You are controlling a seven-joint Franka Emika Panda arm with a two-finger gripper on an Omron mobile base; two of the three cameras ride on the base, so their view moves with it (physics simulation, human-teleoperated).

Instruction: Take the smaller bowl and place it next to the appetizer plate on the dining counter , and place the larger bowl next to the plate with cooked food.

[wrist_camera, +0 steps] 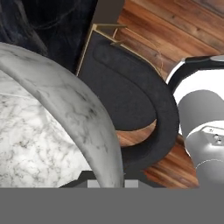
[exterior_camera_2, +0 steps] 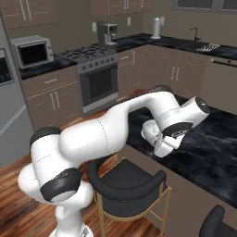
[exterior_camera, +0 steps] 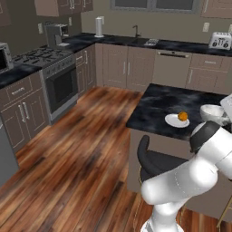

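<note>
Table: we see the dining counter [exterior_camera: 158,108] as an island with a black, white-veined marble top on a plain brown-grey base, at the right of the left base view.
Appetizer plate: we find the small white plate [exterior_camera: 176,121] near the table's near edge, an orange morsel [exterior_camera: 182,116] on it.
Smaller bowl: we note the pale marbled bowl [wrist_camera: 48,131] large in the hand view, its rim running down to the hand's fingers; in the left base view the bowl [exterior_camera: 212,113] is just right of the appetizer plate, over the table top. We cannot tell whether it touches the top.
Hand: the hand [exterior_camera_2: 159,139] is clenched on the smaller bowl's rim, over the table in the right base view.
Stools: we see a black padded stool [exterior_camera_2: 127,185] with thin gold legs at the table's near side, beside the arm.
Floor: reddish-brown wood planks [exterior_camera: 77,154].
Room: brown-grey cabinets under black tops line the far walls; a steel range [exterior_camera: 56,74], a coffee machine [exterior_camera: 56,34], a sink tap [exterior_camera: 136,31], a toaster [exterior_camera: 220,41] and a microwave [exterior_camera_2: 32,51] stand along them.
</note>
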